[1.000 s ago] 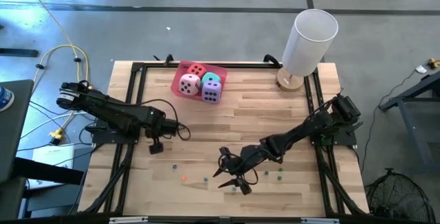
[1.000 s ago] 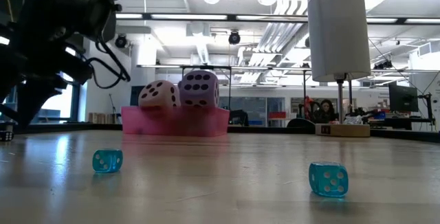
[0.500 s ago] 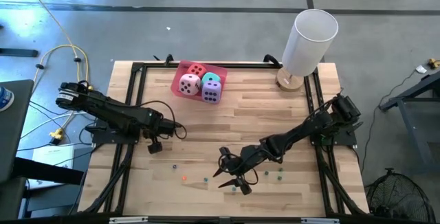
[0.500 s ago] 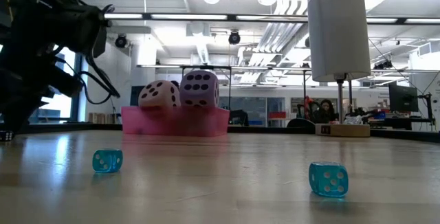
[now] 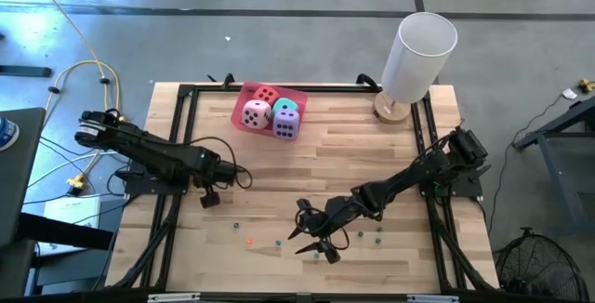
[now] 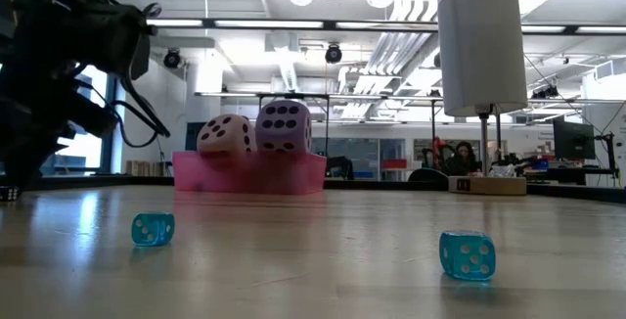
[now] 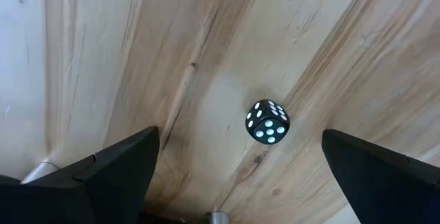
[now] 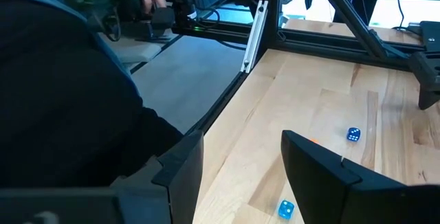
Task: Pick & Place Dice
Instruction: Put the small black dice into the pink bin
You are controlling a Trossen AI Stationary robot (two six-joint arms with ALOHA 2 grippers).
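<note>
Holding four big dice, pink tray

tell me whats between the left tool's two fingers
A small black die on bare wood, untouched, with the left tool open around it, seen in the left wrist view.

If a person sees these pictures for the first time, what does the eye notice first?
First, the four big soft dice packed in the pink rectangular tray at the table's far edge, beside the tall white cylinder at the far right corner. Next, the open left gripper hanging over one small black die with white pips.
</note>
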